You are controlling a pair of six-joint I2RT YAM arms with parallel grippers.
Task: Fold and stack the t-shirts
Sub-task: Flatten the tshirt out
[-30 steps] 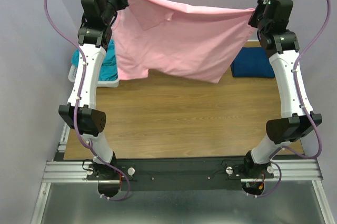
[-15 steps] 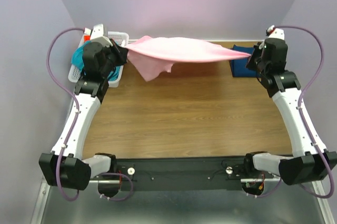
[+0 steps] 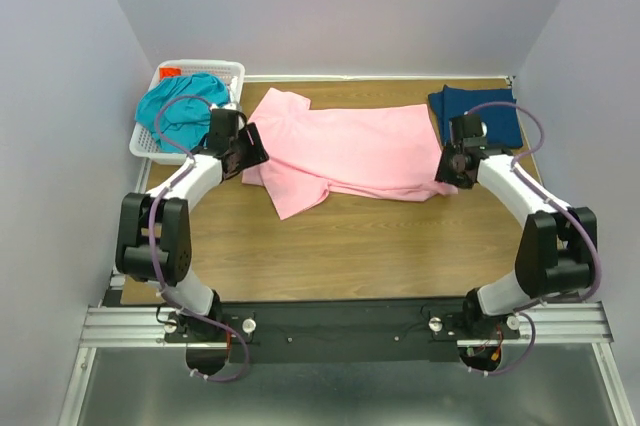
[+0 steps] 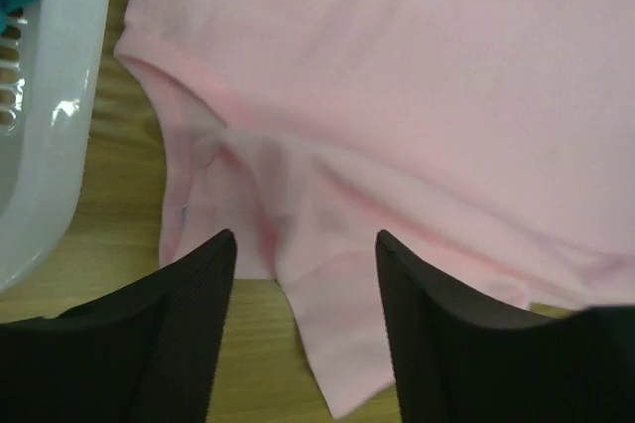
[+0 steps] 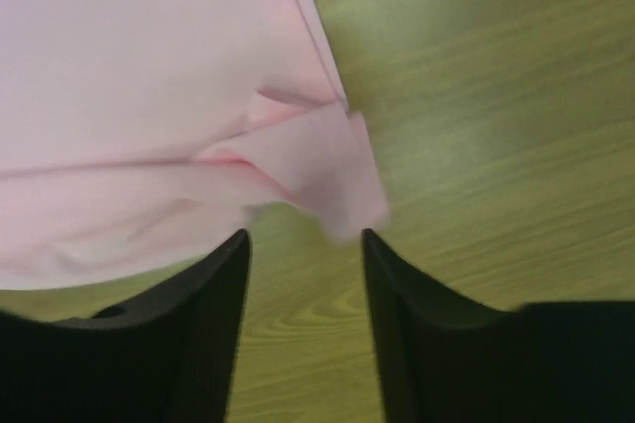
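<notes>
Lying spread on the table (image 3: pixel 350 236) instead of hanging stretched between the arms, the pink t-shirt (image 3: pixel 350 151) now rests just ahead of both sets of fingers. The left gripper (image 4: pixel 303 241) and right gripper (image 5: pixel 306 237) have let go, fingers apart and empty, so folding looks ready to begin.

Wooden table (image 3: pixel 350 236) — pink tee (image 3: pixel 360 151) spread centre, navy tee (image 3: pixel 445 101) far-right, basket (image 3: pixel 140 143) far-left.

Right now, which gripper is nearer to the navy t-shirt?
Right. The right gripper sits just in front of the navy t-shirt, at the pink t-shirt's edge. The left gripper is across the table, beside the white basket.
</notes>
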